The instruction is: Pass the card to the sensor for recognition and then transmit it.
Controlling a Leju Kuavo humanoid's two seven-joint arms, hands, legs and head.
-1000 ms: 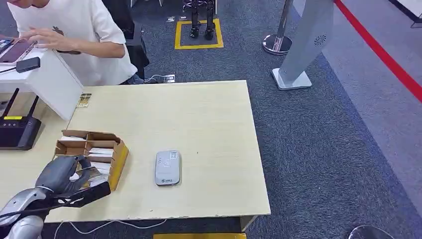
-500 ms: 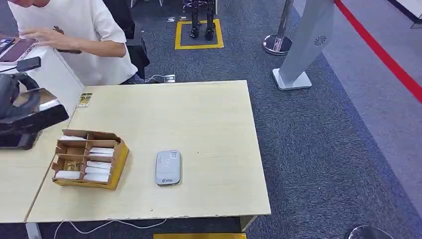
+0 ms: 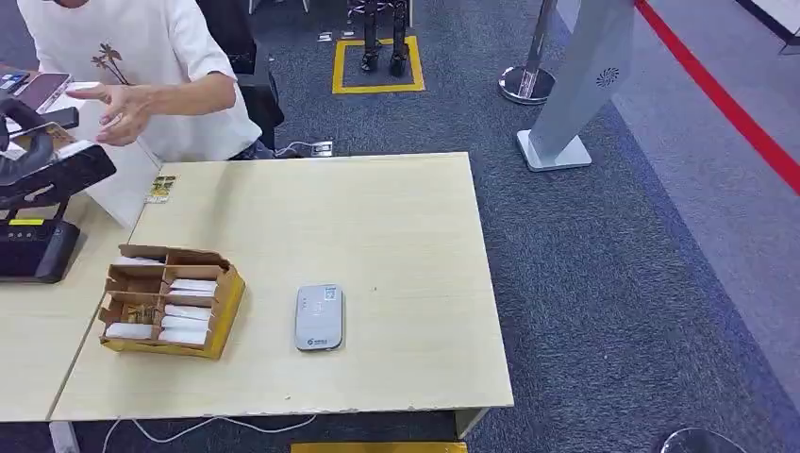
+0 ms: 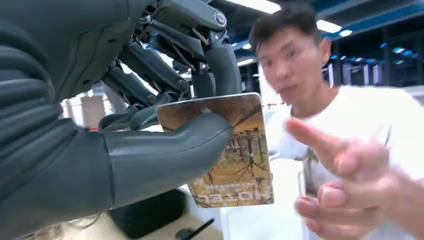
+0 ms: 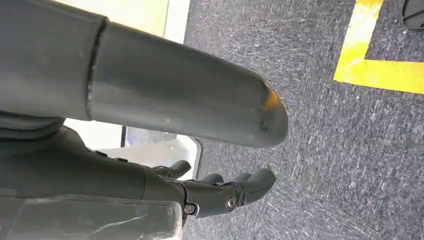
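**Card held up at the upper left**

The left robot hand point(image 4: 150, 145) is pinching the card point(image 4: 235, 150) between thumb and fingers, at the upper left of the head view. A person's hand point(image 3: 118, 104) is reaching toward it. The right robot hand point(image 5: 220, 192) is hanging over the carpet, fingers apart, holding nothing. The sensor point(image 3: 318, 318) is lying on the tabletop point(image 3: 377, 226).
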